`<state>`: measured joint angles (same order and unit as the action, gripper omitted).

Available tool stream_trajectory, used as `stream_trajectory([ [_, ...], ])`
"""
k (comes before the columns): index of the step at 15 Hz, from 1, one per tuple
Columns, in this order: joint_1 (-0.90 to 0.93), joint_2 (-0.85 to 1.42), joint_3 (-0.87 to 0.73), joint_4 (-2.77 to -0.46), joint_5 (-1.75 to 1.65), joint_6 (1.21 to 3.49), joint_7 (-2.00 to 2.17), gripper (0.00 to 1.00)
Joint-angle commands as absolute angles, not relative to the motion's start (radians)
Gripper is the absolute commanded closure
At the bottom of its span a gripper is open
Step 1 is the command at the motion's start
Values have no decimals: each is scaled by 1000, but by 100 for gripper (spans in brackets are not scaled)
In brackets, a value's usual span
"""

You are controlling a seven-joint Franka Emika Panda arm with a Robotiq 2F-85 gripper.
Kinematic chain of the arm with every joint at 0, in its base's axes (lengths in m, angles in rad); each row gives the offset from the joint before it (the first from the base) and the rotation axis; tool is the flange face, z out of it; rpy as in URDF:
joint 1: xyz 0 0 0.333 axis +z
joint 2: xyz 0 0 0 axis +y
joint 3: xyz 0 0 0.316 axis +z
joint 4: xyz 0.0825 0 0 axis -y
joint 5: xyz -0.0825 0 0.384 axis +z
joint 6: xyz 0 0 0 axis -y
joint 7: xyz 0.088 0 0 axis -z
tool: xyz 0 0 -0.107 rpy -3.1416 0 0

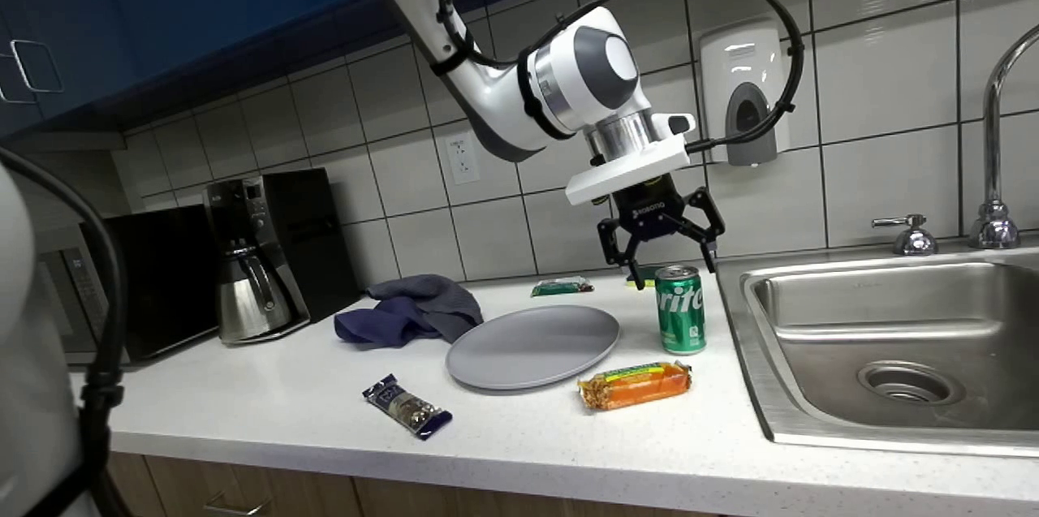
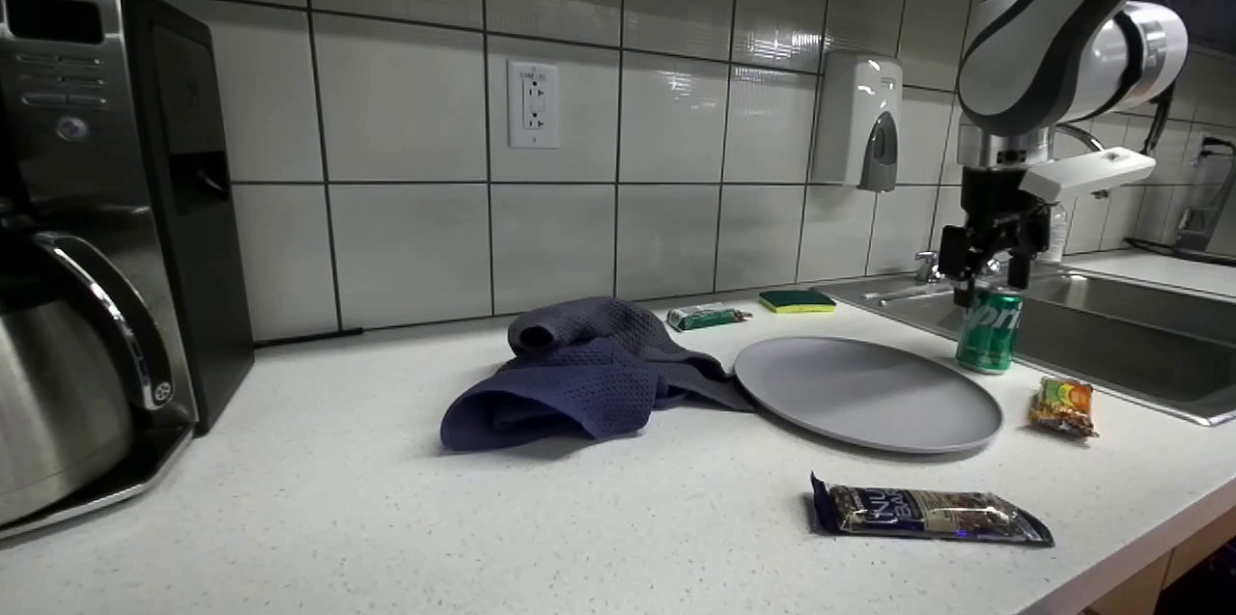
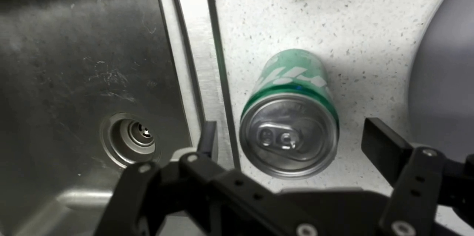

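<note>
My gripper [image 1: 675, 277] is open and empty, pointing down over a green Sprite can [image 1: 680, 314]. The can stands upright on the counter beside the sink edge. In the wrist view, the can's lid [image 3: 289, 136] lies between the two spread fingers [image 3: 290, 138], with gaps on both sides. In an exterior view the gripper [image 2: 992, 292] is at the top of the can [image 2: 989, 335]. A grey plate [image 1: 532, 346] lies beside the can. An orange-wrapped snack bar [image 1: 635, 385] lies in front of it, and also shows in an exterior view [image 2: 1063, 405].
A steel sink [image 1: 751, 387] with a faucet [image 1: 994, 135] adjoins the can. A dark nut bar [image 2: 927, 512], blue and grey cloths [image 2: 599, 383], a green packet [image 2: 707, 317] and a sponge [image 2: 797, 301] lie on the counter. A coffee maker [image 1: 252, 257] stands farther off.
</note>
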<state>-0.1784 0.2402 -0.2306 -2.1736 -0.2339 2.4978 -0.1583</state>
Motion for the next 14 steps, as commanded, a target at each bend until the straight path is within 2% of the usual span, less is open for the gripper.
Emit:
stream_trajectory([
  [1, -168, 145, -222, -2249, -266, 2496, -136, 0],
  [7, -145, 32, -219, -2340, -327, 2489, -89, 0],
  [14, -156, -43, -208, -2412, -508, 2454, 207, 0],
])
